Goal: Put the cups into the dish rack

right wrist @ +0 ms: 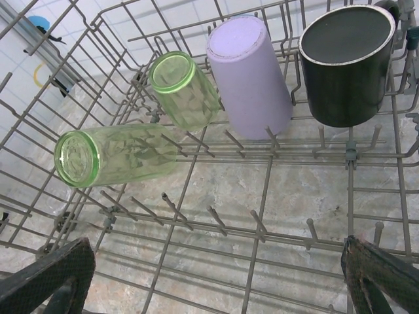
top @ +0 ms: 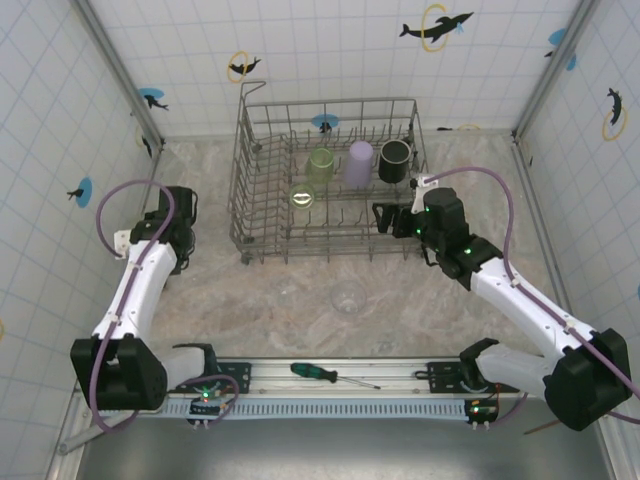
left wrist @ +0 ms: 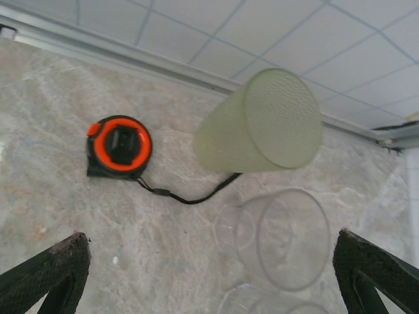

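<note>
Cups [top: 358, 162] toward far edge, dish rack [top: 245, 190] — front rows open

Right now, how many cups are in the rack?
4, all in the rack. Back row, left to right: green cup, lilac cup, black mug. A second green cup lies on its side nearer the arms, at the left. None look hidden.

You look down on a marbled beige tabletop [top: 230, 300], closed in on three sides by white tiled walls [top: 330, 50]. Dolphin stickers [top: 436, 26] ringed in yellow dot the tiles. Metal posts [top: 118, 70] stand at both far corners, and an aluminium rail [top: 400, 368] lines the near edge. The light is soft and even.
</note>
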You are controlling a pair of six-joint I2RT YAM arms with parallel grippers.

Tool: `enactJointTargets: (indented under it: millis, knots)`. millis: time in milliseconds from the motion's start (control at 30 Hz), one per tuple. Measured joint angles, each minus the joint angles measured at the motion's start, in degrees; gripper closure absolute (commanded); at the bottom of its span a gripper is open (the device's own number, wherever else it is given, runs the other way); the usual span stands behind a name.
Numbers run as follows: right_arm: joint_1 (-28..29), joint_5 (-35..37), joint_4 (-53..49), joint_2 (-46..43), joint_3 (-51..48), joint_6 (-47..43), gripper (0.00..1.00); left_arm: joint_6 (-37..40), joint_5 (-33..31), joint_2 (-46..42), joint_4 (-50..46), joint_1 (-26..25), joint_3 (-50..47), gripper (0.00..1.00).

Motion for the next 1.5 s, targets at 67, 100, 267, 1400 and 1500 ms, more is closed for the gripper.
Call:
enactJointTargets:
  millis: [67,100,267,1400,1500]
  knots:
    - [0.68,0.55,-0.63,0.35,0.63,0.17,0.0,-0.44,-0.02,0.02,0.07,1.09,-0.72,0.02]
    - [1.2,0.81,-1.01,0.76,1.22,0.2,0.0,-0.44,0.0,0.02,0.33,2.01,-0.87,0.02]
    - [3.58,1.68,-2.32,3.39,4.48,0.35,0.0,-0.28,0.48,0.0,2.78,8.24,-2.08,0.02]
    - [10.95,8.98,-7.23,12.98,15.1,-0.7,0.0,14.53,14.43,14.84,27.85,19.98,-6.19,0.09]
    - [10.95,9.29,-7.43,13.16,15.13,-0.74,0.0,15.15,14.43,14.95,28.57,20.06,-5.97,0.15]
